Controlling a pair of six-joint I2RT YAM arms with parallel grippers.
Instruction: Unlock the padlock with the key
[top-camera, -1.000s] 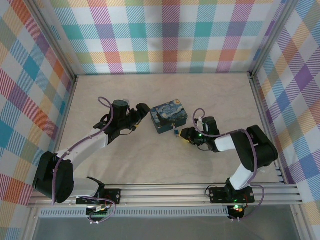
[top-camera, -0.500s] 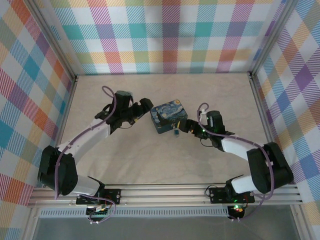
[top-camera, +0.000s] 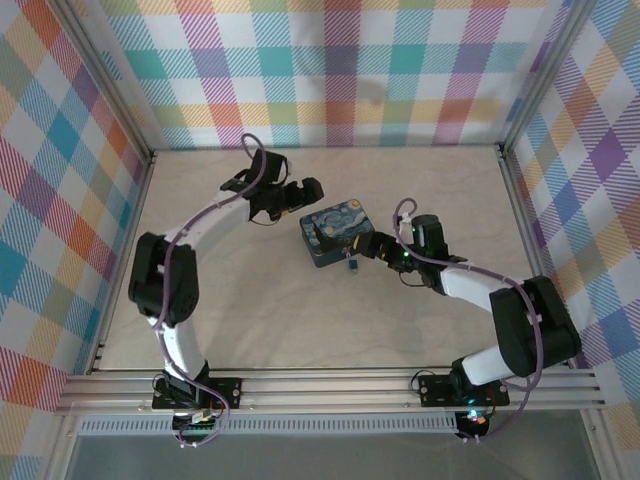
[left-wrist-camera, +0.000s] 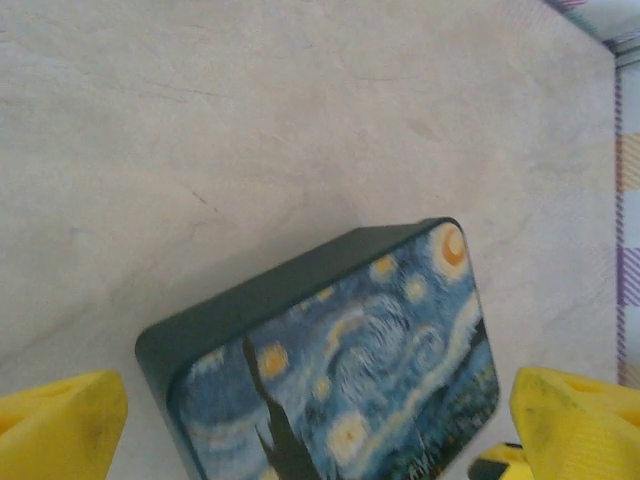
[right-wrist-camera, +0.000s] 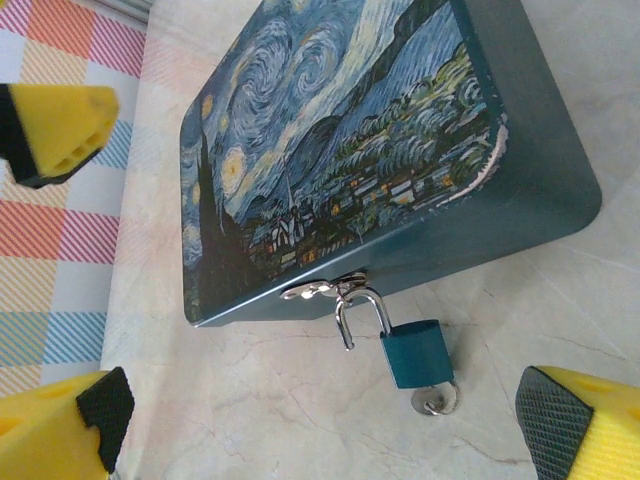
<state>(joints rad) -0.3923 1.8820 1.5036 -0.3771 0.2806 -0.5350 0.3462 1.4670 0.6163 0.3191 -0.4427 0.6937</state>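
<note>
Pale veined table (right-wrist-camera: 250, 400) holds a rectangular swirl-printed box (right-wrist-camera: 330, 170), blocky teal padlock (right-wrist-camera: 417, 357).

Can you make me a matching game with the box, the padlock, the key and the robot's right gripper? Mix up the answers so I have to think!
Things:
1. box
2. padlock
3. key
4. right gripper

Clues:
A. blue, hangs from the clasp on the box
B. wide open, yellow
C. painted with a swirly night sky
D. silvery, at the padlock's bottom end

Pairs: 1-C, 2-A, 3-D, 4-B
</note>
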